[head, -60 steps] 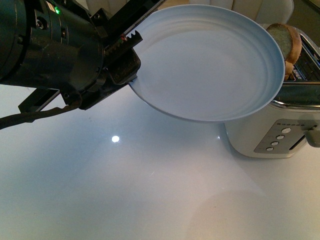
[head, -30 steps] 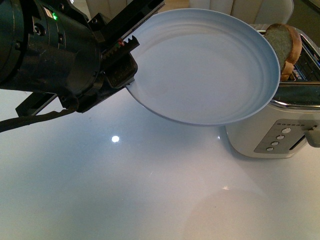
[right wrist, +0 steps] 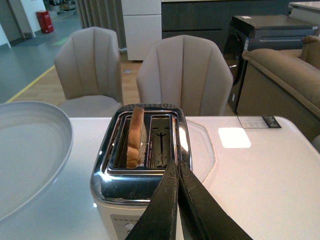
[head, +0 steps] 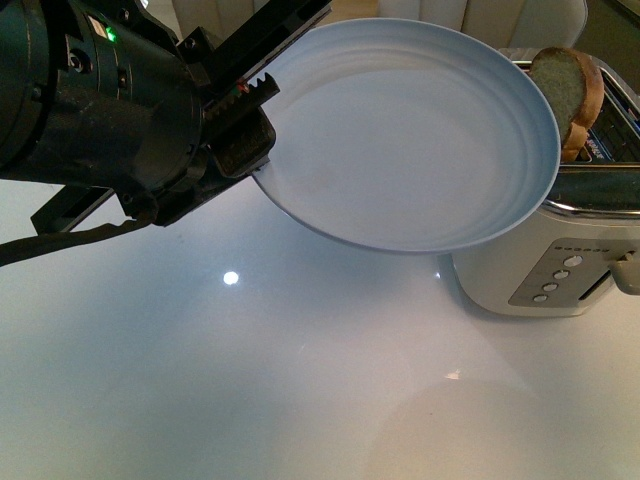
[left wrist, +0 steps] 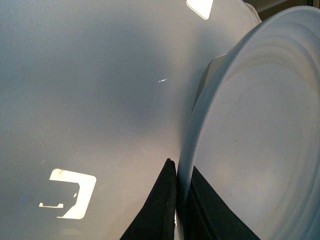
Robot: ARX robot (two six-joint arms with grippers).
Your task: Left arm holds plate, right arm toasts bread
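Note:
My left gripper (head: 255,125) is bulky and black with toothed jaws and a green light. It is shut on the rim of the pale blue-white plate (head: 420,130) and holds it tilted in the air beside the toaster (head: 560,260). The left wrist view shows the jaws (left wrist: 177,172) clamped on the plate's edge (left wrist: 250,140). The bread (head: 568,92) stands upright in a toaster slot, its top sticking out. In the right wrist view the bread (right wrist: 135,135) sits in the slot nearer the plate (right wrist: 30,145). My right gripper (right wrist: 177,167) is shut and empty, in front of the toaster.
The white glossy table (head: 250,380) runs under both arms. The toaster's front panel has several buttons (head: 558,280) and a side lever (head: 628,272). Two beige chairs (right wrist: 185,75) stand behind the table. A sofa (right wrist: 285,75) is farther back.
Since a second ago the plate and left gripper have shifted slightly, uncovering more of the bread. Nothing has moved in the last half second.

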